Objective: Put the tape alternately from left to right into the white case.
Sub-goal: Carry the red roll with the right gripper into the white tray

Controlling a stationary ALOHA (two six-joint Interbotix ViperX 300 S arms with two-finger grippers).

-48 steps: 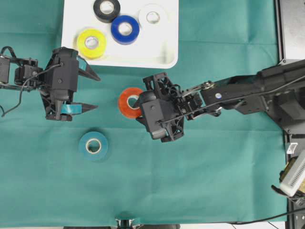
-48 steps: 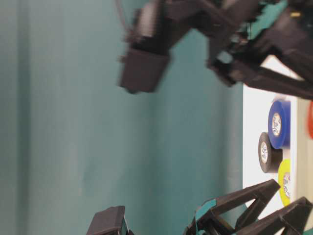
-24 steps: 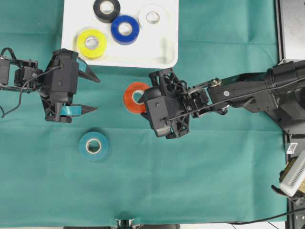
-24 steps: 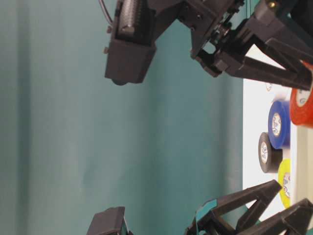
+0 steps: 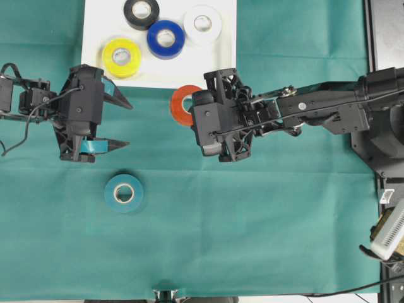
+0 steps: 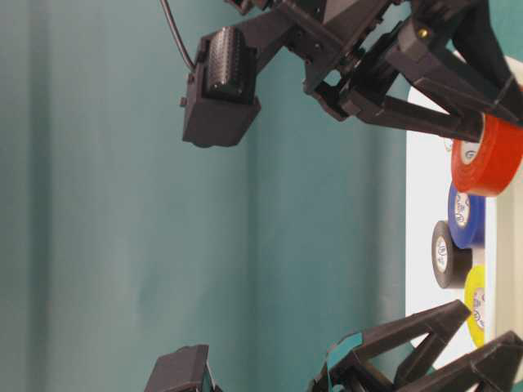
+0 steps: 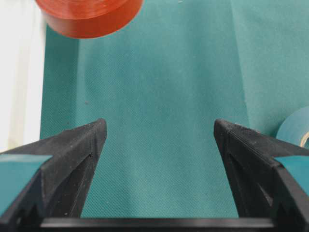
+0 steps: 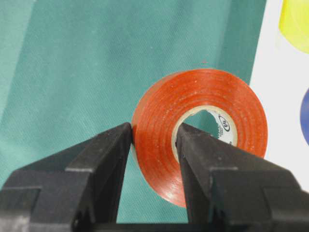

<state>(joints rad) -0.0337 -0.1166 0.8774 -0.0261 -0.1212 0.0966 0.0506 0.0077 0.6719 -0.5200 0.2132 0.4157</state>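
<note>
The right gripper point(image 8: 153, 140), pinching the red roll point(image 8: 198, 130) through its wall, carries it toward the white case point(image 5: 218, 79) just ahead, where release comes next; the left gripper point(image 5: 120, 123) hangs spread and empty.

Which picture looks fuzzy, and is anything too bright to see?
Left wrist view: the red tape at the top edge is soft, the white case glares pale and featureless. Right wrist view: the red roll is sharp, the gripper fingers up close slightly blurred. Overhead view: evenly lit, crisp.

The white case point(image 5: 221, 72) holds four rolls — yellow point(image 5: 121, 57), black point(image 5: 141, 12), blue point(image 5: 165, 38) and white point(image 5: 202, 24). The red roll point(image 5: 182, 105) and the teal roll point(image 5: 124, 193) show against a green cloth point(image 5: 265, 227) — both arms are black.
</note>
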